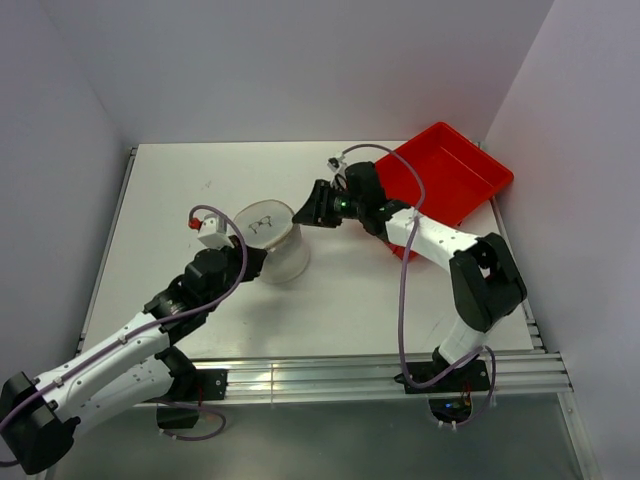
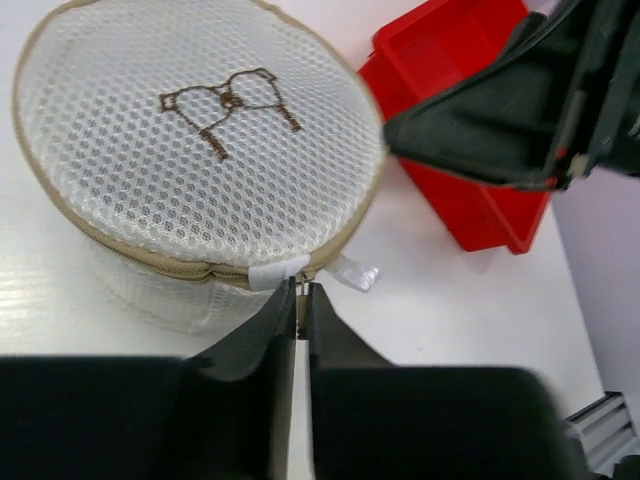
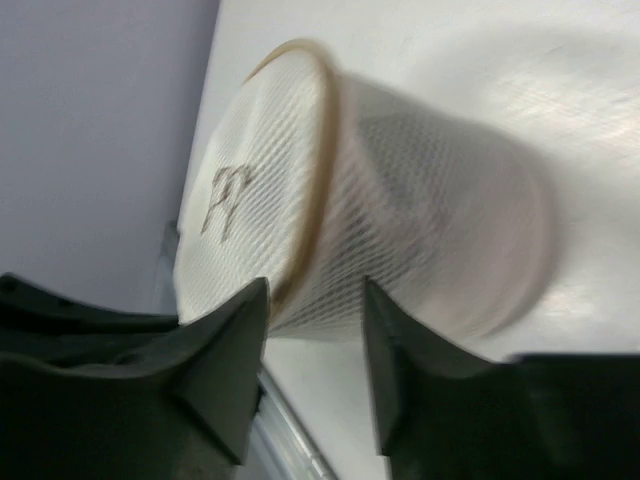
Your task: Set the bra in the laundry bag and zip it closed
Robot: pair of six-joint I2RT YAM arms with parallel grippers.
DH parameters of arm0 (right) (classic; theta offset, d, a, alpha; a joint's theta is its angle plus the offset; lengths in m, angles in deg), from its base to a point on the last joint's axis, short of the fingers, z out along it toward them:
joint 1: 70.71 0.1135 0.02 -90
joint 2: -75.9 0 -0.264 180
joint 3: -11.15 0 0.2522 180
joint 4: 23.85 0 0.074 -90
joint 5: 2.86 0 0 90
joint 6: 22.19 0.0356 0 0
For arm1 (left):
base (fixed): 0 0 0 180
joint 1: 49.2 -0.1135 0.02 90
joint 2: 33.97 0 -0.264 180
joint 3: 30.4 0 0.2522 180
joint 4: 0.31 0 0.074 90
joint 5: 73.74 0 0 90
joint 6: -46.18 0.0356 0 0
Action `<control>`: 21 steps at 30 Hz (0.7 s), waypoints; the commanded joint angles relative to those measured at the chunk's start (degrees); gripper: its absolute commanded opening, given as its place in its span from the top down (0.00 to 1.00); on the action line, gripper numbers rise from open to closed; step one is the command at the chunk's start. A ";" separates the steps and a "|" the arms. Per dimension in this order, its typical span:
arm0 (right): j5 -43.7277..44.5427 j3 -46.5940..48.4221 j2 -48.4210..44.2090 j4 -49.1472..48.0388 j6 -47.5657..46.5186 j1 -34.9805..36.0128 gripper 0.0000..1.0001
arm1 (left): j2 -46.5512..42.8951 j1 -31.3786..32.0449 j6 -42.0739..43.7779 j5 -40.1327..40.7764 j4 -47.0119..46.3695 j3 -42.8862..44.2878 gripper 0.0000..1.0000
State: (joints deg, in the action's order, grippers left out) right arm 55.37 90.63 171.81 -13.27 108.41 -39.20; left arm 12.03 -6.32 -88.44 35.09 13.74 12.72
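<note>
The flat white table [image 1: 350, 300] fills the top view, and only that view shows both arms reaching in from the near edge. The shallow red plastic tray [image 1: 450, 180] sits at the table's 2 o'clock corner, partly over the far right edge. The small drum-shaped white mesh laundry bag [image 1: 272, 240] stands just left of the table's middle with its round lid up, well apart from the tray. The right gripper [image 1: 303, 205] is at the bag's 2 o'clock and the left gripper [image 1: 252, 262] at its 8 o'clock. The left wrist view gives what the overhead cannot. It shows the tan zip [image 2: 150, 262] closed along the near rim of the bag [image 2: 190, 150] and a brown outline mark [image 2: 228, 105] printed on the lid. A white ribbon pull [image 2: 352, 272] lies at the lid's 5 o'clock edge. The left gripper [image 2: 302, 290] has its jaws pressed almost together, with the tips right at the zip's end beside that ribbon. Whether they pinch anything I cannot tell. The same view catches the right gripper [image 2: 480, 130] just beside the lid's 3 o'clock rim. The right wrist view is blurred. It shows the right gripper [image 3: 312, 295] with its jaws moderately apart and the bag [image 3: 400, 230] just beyond the gap. Contact cannot be judged.
</note>
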 commanded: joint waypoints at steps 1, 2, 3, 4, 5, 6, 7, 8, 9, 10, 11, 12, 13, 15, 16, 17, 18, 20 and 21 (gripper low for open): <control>6.63 0.29 -2.40 -1.04 -2.98 -2.60 0.48 | -0.12 -0.60 1.73 1.73 3.56 3.94 0.80; 6.63 0.03 -2.75 -1.04 -2.90 -2.42 0.40 | -0.29 -0.60 1.82 1.82 3.83 4.29 0.74; 6.81 -0.23 -3.54 -1.04 -2.81 -2.33 0.35 | -0.64 -0.60 1.99 1.74 4.01 4.65 0.59; 7.07 -0.41 -4.07 -1.13 -2.72 -2.24 0.26 | -1.26 -0.60 1.99 1.74 4.71 5.43 0.51; 7.33 -0.50 -4.51 -1.13 -2.81 -2.24 0.20 | -1.52 -0.60 2.26 1.91 5.06 5.96 0.45; 7.94 -0.59 -5.91 -0.60 -2.81 -2.24 0.15 | -1.79 -0.60 2.34 2.09 5.76 6.49 0.34; 8.30 -0.67 -6.70 -0.51 -2.98 -2.24 0.10 | -2.14 -0.60 2.43 2.35 6.38 7.54 0.29; 8.39 -0.85 -7.58 -0.60 -3.07 -2.24 0.08 | -2.75 -0.68 2.78 2.44 7.52 8.16 0.25; 9.35 -1.37 -9.59 -0.51 -3.07 -2.33 0.06 | -3.19 -0.60 2.96 2.61 8.22 8.86 0.15; 9.97 -1.72 -10.83 -0.42 -3.24 -2.24 0.03 | -3.98 -0.60 3.22 2.70 8.84 10.17 0.09; 10.41 -2.16 -11.97 -0.25 -3.33 -2.24 0.03 | -4.42 -0.60 3.83 2.62 9.98 10.97 0.01; 10.76 -3.04 -14.59 -0.16 -3.51 -2.33 0.02 | -4.86 -0.60 4.10 2.62 10.68 11.67 0.01; 12.33 -3.66 -16.19 -0.07 -3.60 -2.33 0.02 | -5.74 -0.60 4.36 2.70 11.39 13.16 0.01; 14.18 -6.02 -21.18 -0.25 -4.39 -2.33 0.00 | -6.88 -0.60 5.07 2.79 13.32 14.57 0.01; 16.02 -6.91 -23.21 -0.42 -4.56 -2.33 0.00 | -8.10 -0.68 5.42 2.88 13.85 15.71 0.01; 16.99 -8.05 -25.23 -0.60 -5.17 -2.33 0.00 | -8.73 -0.60 6.12 3.31 14.29 16.25 0.01; 18.13 -10.67 -29.69 -1.38 -5.35 -2.41 0.00 | -9.34 -0.60 6.39 3.58 15.34 16.69 0.01; 21.11 -13.75 -34.46 -2.26 -5.44 -2.41 0.00 | -11.45 -0.60 7.70 4.37 15.87 17.65 0.01; 22.18 -16.64 -39.10 -2.44 -5.53 -2.41 0.00 | -12.24 -0.60 8.14 4.63 16.22 17.92 0.01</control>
State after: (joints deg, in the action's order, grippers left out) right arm 71.56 78.76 140.60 -13.25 104.63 -41.71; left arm 1.89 -6.65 -83.39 37.69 27.99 27.85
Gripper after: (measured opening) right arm 0.994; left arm 0.992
